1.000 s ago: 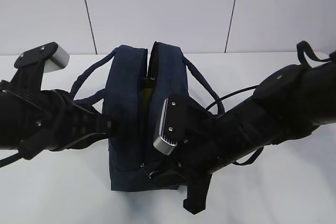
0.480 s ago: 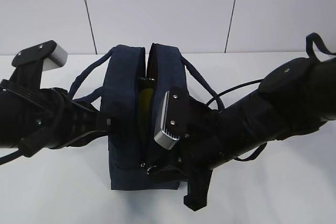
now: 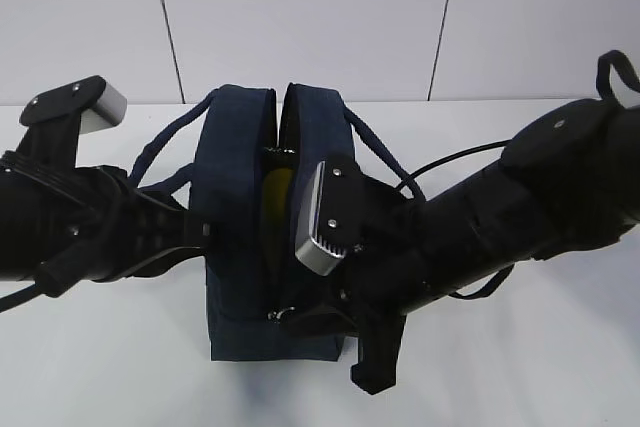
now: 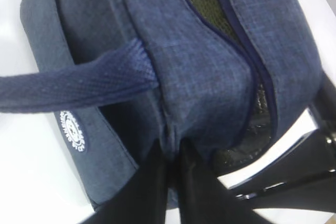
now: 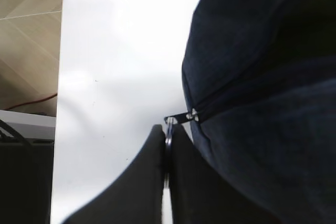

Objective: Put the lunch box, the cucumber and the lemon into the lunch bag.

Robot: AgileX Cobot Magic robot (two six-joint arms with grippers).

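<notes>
We see a white table (image 3: 100, 367) running back to a pale grey wall (image 3: 300, 17) split by two thin dark seams (image 3: 165, 22). Light falls evenly, with soft glare on the tabletop. Left of the right arm's fingertips, past the table's edge, we make out what may be a light wooden floor (image 5: 29, 40) with faint plank lines.

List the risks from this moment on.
The right tool pinches only the thin ring pull, so it could slip out. The left tool holds just a fold of the bag, so the fabric might pull free. Something yellow sits in the opening and may snag the zipper.
</notes>
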